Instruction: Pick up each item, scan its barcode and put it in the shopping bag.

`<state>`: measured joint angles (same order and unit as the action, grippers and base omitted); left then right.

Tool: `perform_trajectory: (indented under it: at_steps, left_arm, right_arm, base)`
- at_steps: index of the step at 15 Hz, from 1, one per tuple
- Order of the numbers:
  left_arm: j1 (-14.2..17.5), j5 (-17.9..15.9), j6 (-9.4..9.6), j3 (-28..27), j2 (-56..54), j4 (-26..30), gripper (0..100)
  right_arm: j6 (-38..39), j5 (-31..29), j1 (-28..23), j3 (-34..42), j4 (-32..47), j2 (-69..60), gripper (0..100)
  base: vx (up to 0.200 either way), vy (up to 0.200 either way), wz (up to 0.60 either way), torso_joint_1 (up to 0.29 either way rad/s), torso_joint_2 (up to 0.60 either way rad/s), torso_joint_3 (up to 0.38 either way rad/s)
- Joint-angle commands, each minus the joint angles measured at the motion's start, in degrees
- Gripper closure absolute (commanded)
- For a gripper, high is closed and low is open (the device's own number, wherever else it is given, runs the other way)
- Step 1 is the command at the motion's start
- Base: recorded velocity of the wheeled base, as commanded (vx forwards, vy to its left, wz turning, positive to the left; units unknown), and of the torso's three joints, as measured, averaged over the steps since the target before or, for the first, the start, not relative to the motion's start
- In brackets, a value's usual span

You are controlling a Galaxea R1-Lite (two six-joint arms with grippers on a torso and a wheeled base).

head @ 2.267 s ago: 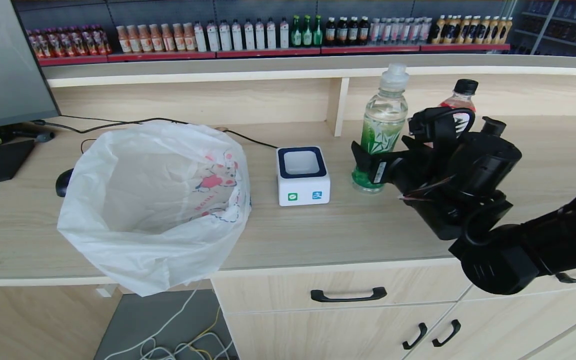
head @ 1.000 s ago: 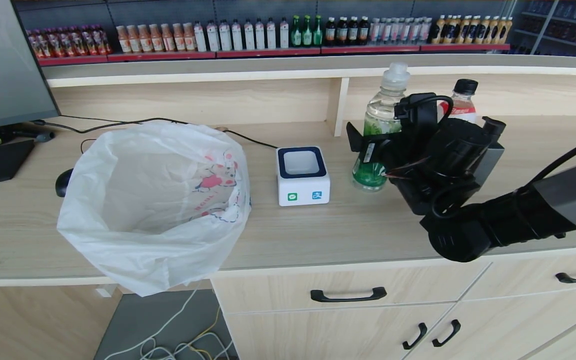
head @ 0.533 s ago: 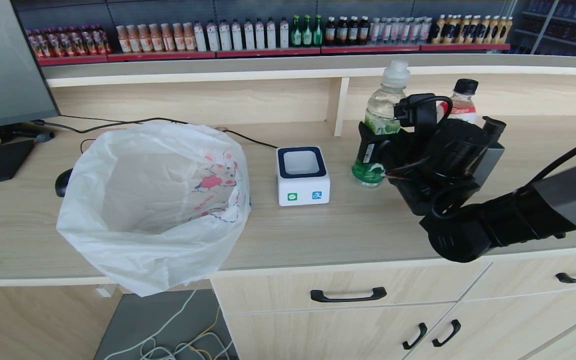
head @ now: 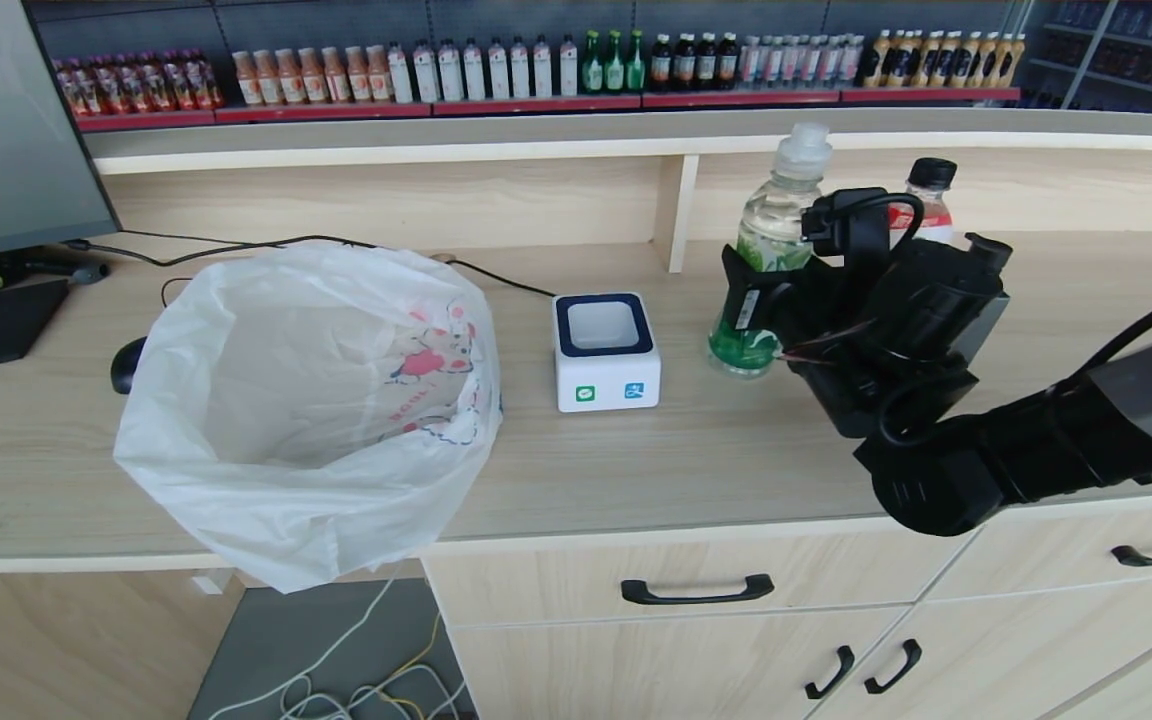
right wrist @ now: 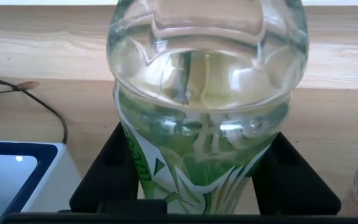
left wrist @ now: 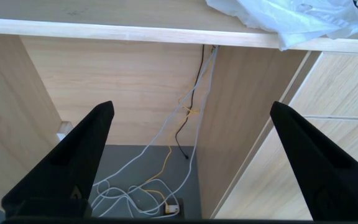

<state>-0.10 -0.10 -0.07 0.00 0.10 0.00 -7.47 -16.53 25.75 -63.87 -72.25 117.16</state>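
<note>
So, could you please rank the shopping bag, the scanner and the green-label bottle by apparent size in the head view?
1. shopping bag, clearly largest.
2. green-label bottle, tall but partly hidden.
3. scanner, smallest.

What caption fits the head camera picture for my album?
Right pincer shut on a green-labelled bottle beside the scanner and shopping bag.

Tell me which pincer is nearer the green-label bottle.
Right. The right pincer grips the green-label bottle; the left pincer hangs open below the counter, far from it.
</note>
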Motion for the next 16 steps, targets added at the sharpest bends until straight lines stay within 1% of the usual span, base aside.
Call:
perform_trajectory:
  at_steps: [1,4,7,9,10,11,12,15,16]
  left_arm:
    - [0.01,0.01,-0.01,0.0,-0.01,0.0,0]
    - [0.01,0.01,-0.01,0.0,-0.01,0.0,0]
    - [0.01,0.01,-0.01,0.0,-0.01,0.0,0]
    - [0.01,0.01,-0.01,0.0,-0.01,0.0,0]
    - [0.01,0.01,-0.01,0.0,-0.01,0.0,0]
    - [0.01,0.01,-0.01,0.0,-0.01,0.0,0]
    - [0.01,0.01,-0.01,0.0,-0.01,0.0,0]
    - [0.01,0.01,-0.01,0.0,-0.01,0.0,0]
    - [0.01,0.01,-0.01,0.0,-0.01,0.0,0]
  right_arm:
    - [0.0,0.01,0.09,0.41,-0.08,-1.41,100]
    - [0.0,0.01,0.36,0.67,-0.08,-2.11,100]
    - [0.09,0.09,2.91,4.36,-0.34,-4.75,100]
    - [0.27,0.09,4.14,8.06,-0.96,-7.56,100]
    - [0.27,0.09,4.66,12.01,-1.05,-10.38,100]
    - [0.27,0.18,4.93,14.03,-0.96,-11.96,100]
    - [0.27,0.18,5.98,18.87,-0.96,-15.83,100]
    - [0.09,0.36,7.65,27.13,-0.61,-23.82,100]
    - [0.09,0.36,7.74,27.83,-0.52,-24.97,100]
  base:
    - [0.0,0.0,0.0,0.0,0.0,0.0]
    - [0.0,0.0,0.0,0.0,0.0,0.0]
    - [0.0,0.0,0.0,0.0,0.0,0.0]
    - [0.0,0.0,0.0,0.0,0.0,0.0]
    - [0.0,0.0,0.0,0.0,0.0,0.0]
    - [0.0,0.0,0.0,0.0,0.0,0.0]
    - [0.0,0.0,0.0,0.0,0.0,0.0]
    - [0.0,0.0,0.0,0.0,0.0,0.0]
    - [0.0,0.0,0.0,0.0,0.0,0.0]
